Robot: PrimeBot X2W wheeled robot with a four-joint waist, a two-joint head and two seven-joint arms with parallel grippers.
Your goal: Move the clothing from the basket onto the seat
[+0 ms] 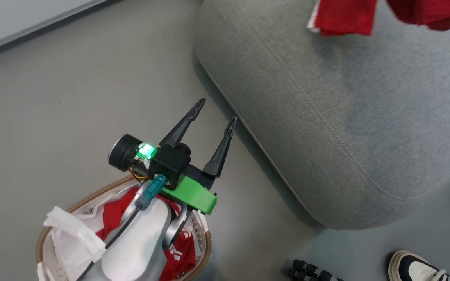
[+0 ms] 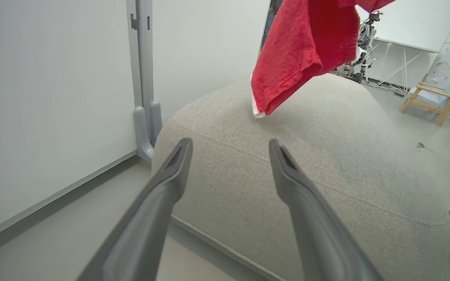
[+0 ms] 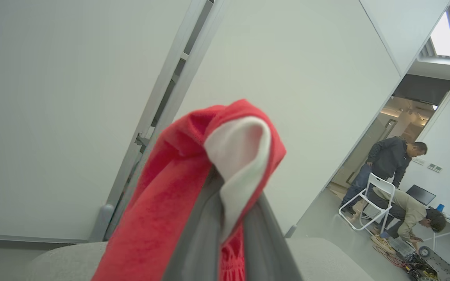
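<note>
My left gripper (image 1: pixel 216 111) stands open and holds nothing, over the floor between the basket (image 1: pixel 49 230) and the seat (image 1: pixel 326 117). In the left wrist view its fingers (image 2: pixel 170 179) point at the seat's (image 2: pixel 326 168) near edge. Red clothing (image 1: pixel 111 216) lies in the basket, partly hidden by my forearm. Another red piece of clothing (image 1: pixel 346 15) with white trim hangs above the seat; it also shows in the left wrist view (image 2: pixel 299 50). My right gripper (image 3: pixel 231 203) is shut on that clothing (image 3: pixel 162 210), a red and white fold bunched over its tips.
A white wrap on my left arm's cable hangs over the basket's rim. A person's shoes (image 1: pixel 416 269) stand by the seat's near corner, next to a black object (image 1: pixel 311 271). A white wall panel and post (image 2: pixel 143 78) run behind the seat. Two people (image 3: pixel 389 164) are far off.
</note>
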